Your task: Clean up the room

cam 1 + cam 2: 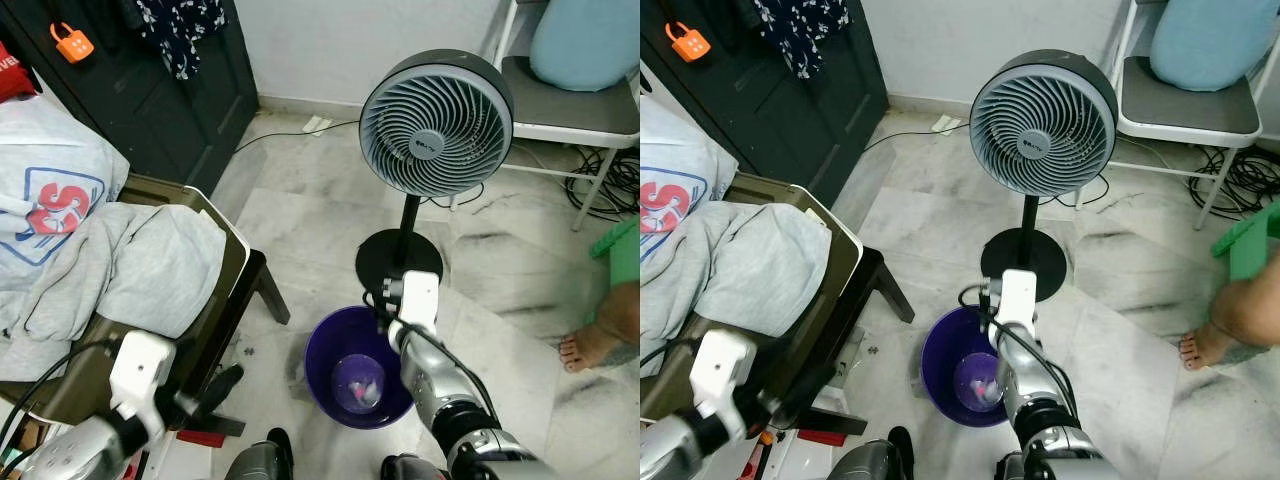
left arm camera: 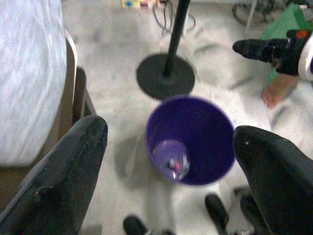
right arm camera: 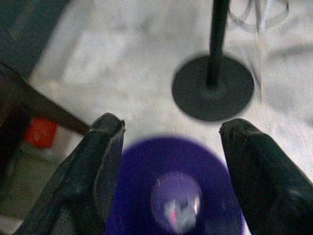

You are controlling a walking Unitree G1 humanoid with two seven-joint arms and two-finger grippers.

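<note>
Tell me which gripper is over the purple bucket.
The right gripper, fingers open above the purple bucket. The left gripper sits off beside the chair.

1. Grey pedestal fan [image 1: 436,122], black round base on marble floor [image 1: 300,215].
2. White-framed chair [image 1: 560,115] with blue cushion [image 1: 585,40].
3. Person's bare foot [image 1: 590,345] near green item [image 1: 625,250].
4. Orange padlock [image 1: 72,43] on dark door [image 1: 150,100].

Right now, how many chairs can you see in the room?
2. One olive chair stands at the robot's left, covered with a grey garment. One white-framed chair stands far right by the wall, behind the fan. Others may be out of frame.
</note>
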